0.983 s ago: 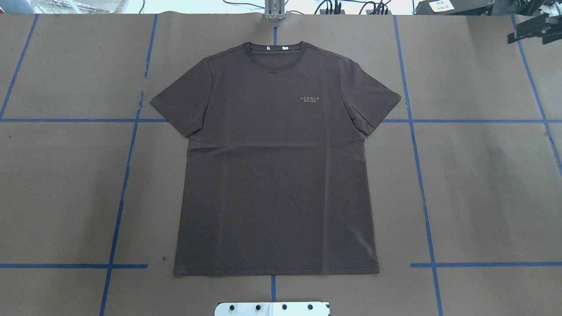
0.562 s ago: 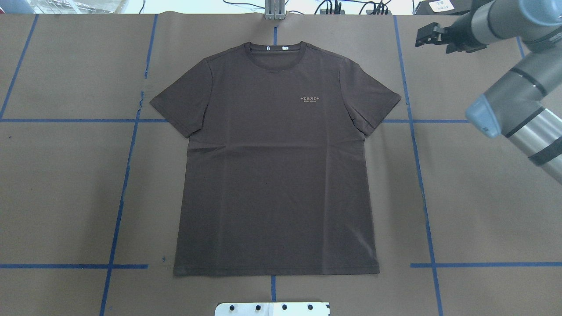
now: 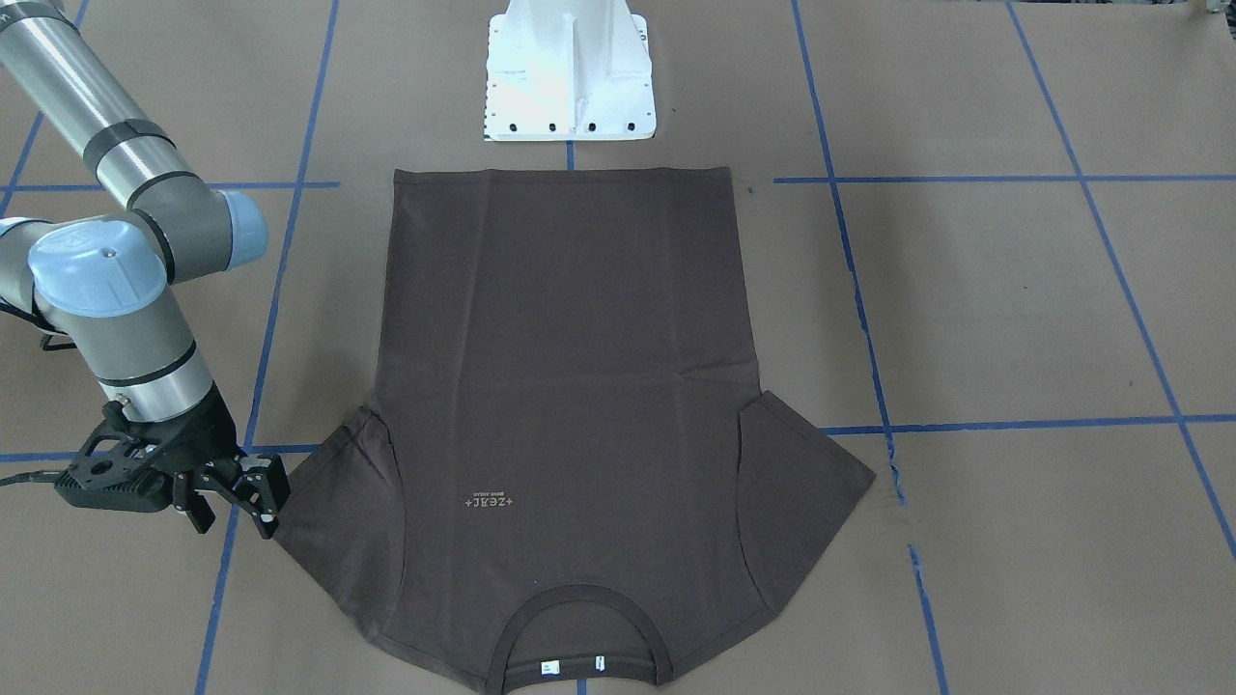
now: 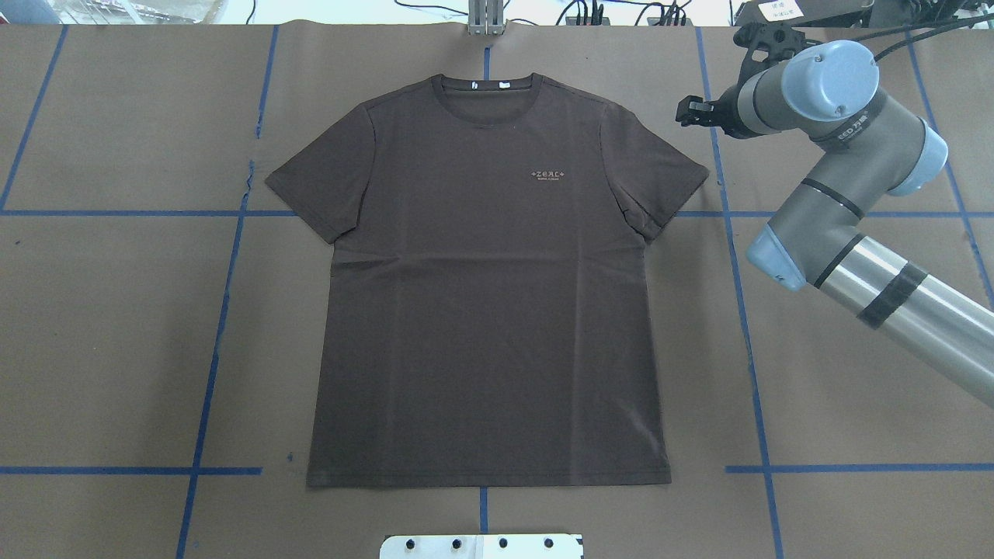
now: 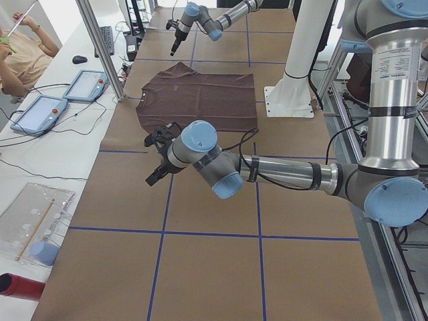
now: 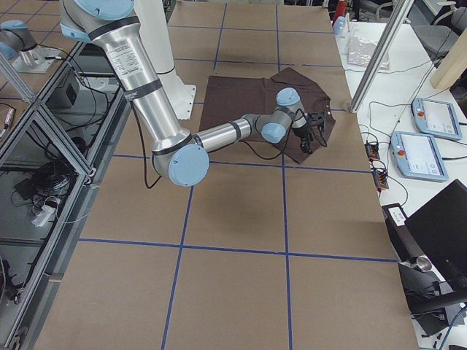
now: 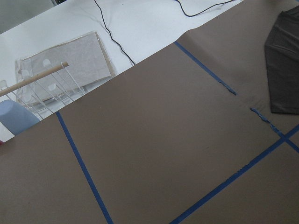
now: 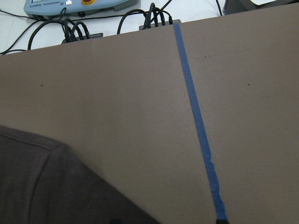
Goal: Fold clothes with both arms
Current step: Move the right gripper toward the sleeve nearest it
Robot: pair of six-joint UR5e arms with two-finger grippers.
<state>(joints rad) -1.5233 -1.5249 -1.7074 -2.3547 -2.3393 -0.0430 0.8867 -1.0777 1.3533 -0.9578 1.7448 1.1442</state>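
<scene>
Brown T-shirt lies flat and face up in the middle of the tabletop, collar on the side away from the robot, hem near the white base, and both sleeves spread out. Right arm reaches to the shirt's right sleeve. Its jaws are spread wide, hold nothing, and sit just beside the sleeve's outer edge; cannot tell if a tip touches the cloth. The right wrist view shows that sleeve in the lower left corner, next to a blue tape line. Left arm is over bare tabletop well apart from the shirt, on the left-sleeve side. Its jaws show only in the left side view, so cannot tell how wide they stand.
</scene>
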